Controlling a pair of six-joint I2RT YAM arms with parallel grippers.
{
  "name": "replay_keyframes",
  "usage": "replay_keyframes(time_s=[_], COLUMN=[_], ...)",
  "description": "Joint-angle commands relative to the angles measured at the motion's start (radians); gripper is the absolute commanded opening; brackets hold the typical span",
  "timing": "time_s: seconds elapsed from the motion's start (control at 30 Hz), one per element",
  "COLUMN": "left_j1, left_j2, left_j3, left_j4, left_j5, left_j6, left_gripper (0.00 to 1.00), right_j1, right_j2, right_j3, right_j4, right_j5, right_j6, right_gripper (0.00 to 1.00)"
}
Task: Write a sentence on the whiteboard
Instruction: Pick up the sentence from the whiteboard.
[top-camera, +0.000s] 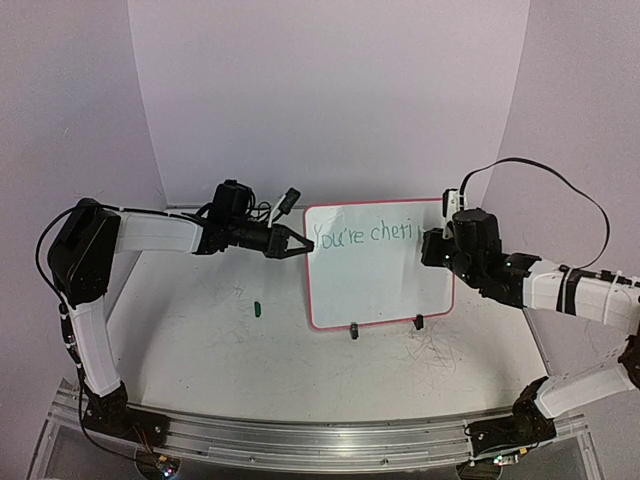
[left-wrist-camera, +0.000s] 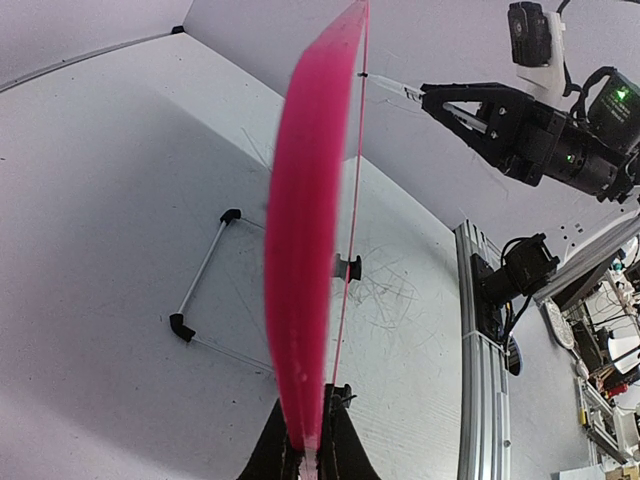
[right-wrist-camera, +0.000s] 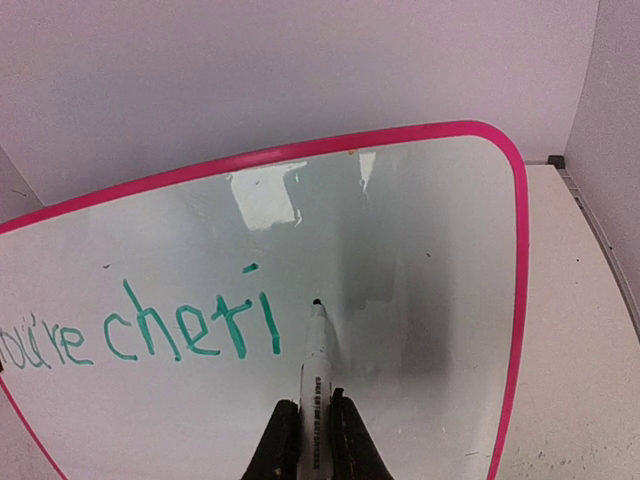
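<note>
The whiteboard (top-camera: 390, 285) stands upright mid-worktop (top-camera: 200, 350) on two small black feet (top-camera: 353, 330). The left fingers (left-wrist-camera: 340, 445) are pinched narrow on its left edge, and the right fingers (right-wrist-camera: 283, 440) are clamped round a marker (right-wrist-camera: 316, 350) w/ its tip just right of the last letter. Can't tell if the tip is touching. The sentence (right-wrist-camera: 190, 325) sits on the upper half & reads "You're cheri" so far, so the task looks approx half done, w/ more letters and any 2nd line not yet written. Main risk, imo: the board is braced on one side only, so tip pressure near the far, unheld side could swing it back or twist it in the pinch, giving gaps or wobbly strokes. The glossy face gives little bite, so the tip may skid. Too much push could also walk the feet across the worktop. The marker barrel is smooth & round, so it could roll or slide up in the grip under load. Fresh green ink would smear if anything brushes it. Board: thin, flat, hard, w/ a shiny white face, pink-red frame and rounded corners. The worktop is matt grey-white, w/ scuffs and grey scribbles (top-camera: 435, 350) at front right. A small green item (top-camera: 257, 309), prob. the cap, lies left of the board, well apart from it.
</note>
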Motion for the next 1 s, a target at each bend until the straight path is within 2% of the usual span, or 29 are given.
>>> replay_keyframes(time_s=[0.0, 0.67, 0.97], left_j1=[-0.002, -0.002, -0.002], left_j2=[-0.037, -0.035, -0.033], left_j3=[-0.004, -0.004, -0.003], left_j4=[-0.017, -0.017, -0.017], left_j5=[-0.061, -0.062, -0.061], left_j6=[0.042, 0.042, 0.042], left_gripper=[0.00, 0.00, 0.00], right_j1=[-0.004, -0.003, -0.003], right_j2=[0.015, 0.017, -0.008], right_j3=[0.048, 0.024, -0.002], right_j4=[0.037, 0.002, -0.018], right_j5=[0.018, -0.063, -0.031], right_j6=[-0.007, -0.005, 0.018], right_gripper=[0.00, 0.00, 0.00])
